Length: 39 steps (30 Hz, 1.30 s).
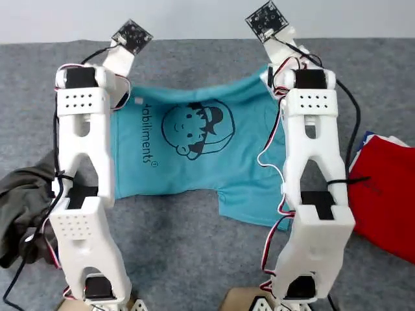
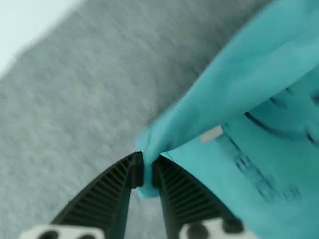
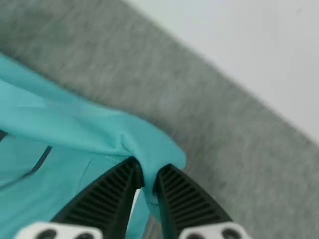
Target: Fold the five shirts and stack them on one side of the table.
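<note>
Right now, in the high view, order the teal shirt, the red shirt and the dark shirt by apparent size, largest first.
1. teal shirt, spread across the middle, clearly largest.
2 and 3. red shirt and dark shirt look alike; both are cut off at the picture's edges, so unranked.

Left arm [image 1: 81, 162], right arm [image 1: 314, 149]: white shells, black motors [image 1: 81, 78] at joints, dot-grid holes on upper links. Red, white, black cables [image 1: 260, 155]. Black square camera boards [image 1: 133, 35]. Left gripper [image 2: 145, 162], right gripper [image 3: 150, 169]: black ribbed fingers [image 2: 104, 189], white bases, dark screw holes.
</note>
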### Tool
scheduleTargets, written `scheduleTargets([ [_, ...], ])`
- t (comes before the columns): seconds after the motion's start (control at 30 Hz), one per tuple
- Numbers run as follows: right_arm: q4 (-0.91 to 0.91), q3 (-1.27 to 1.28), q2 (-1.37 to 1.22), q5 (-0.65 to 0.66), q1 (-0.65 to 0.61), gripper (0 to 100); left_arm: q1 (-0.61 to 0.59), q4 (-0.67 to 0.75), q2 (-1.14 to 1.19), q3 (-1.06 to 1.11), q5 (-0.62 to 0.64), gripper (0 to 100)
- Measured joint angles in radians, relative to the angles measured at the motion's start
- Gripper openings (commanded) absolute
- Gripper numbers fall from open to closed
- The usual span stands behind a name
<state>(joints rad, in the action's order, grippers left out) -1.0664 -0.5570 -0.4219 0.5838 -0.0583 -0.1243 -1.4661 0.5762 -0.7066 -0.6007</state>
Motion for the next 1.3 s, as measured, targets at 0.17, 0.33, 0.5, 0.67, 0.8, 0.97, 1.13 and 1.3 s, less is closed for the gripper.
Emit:
scheduleTargets([
  [0.17, -0.226, 0.000, 0.049, 0.000, 0.000, 1.0, 0.000, -0.173, 0.000, -0.021, -0.081, 0],
  [0.33, -0.414, 0.000, 0.080, 0.000, -0.002, 1.0, 0.000, -0.255, 0.002, -0.015, -0.147, 0],
  [0.5, -0.595, 0.000, 0.083, 0.000, -0.006, 1.0, 0.000, -0.259, 0.002, 0.055, -0.195, 0],
  [0.67, -0.684, 0.009, 0.094, 0.000, -0.006, 1.0, 0.000, -0.259, 0.002, 0.140, -0.236, 0],
  [0.8, -0.684, 0.109, 0.172, 0.000, -0.005, 1.0, 0.000, -0.259, 0.002, 0.180, -0.249, 0],
  [0.97, -0.686, 0.313, 0.288, 0.000, -0.005, 1.0, -0.002, -0.261, 0.002, 0.241, -0.250, 0],
  [1.13, -0.686, 0.462, 0.365, 0.000, -0.005, 1.0, -0.002, -0.261, 0.002, 0.290, -0.262, 0],
  [1.3, -0.686, 0.557, 0.397, 0.000, -0.005, 1.0, -0.002, -0.261, 0.002, 0.305, -0.270, 0],
])
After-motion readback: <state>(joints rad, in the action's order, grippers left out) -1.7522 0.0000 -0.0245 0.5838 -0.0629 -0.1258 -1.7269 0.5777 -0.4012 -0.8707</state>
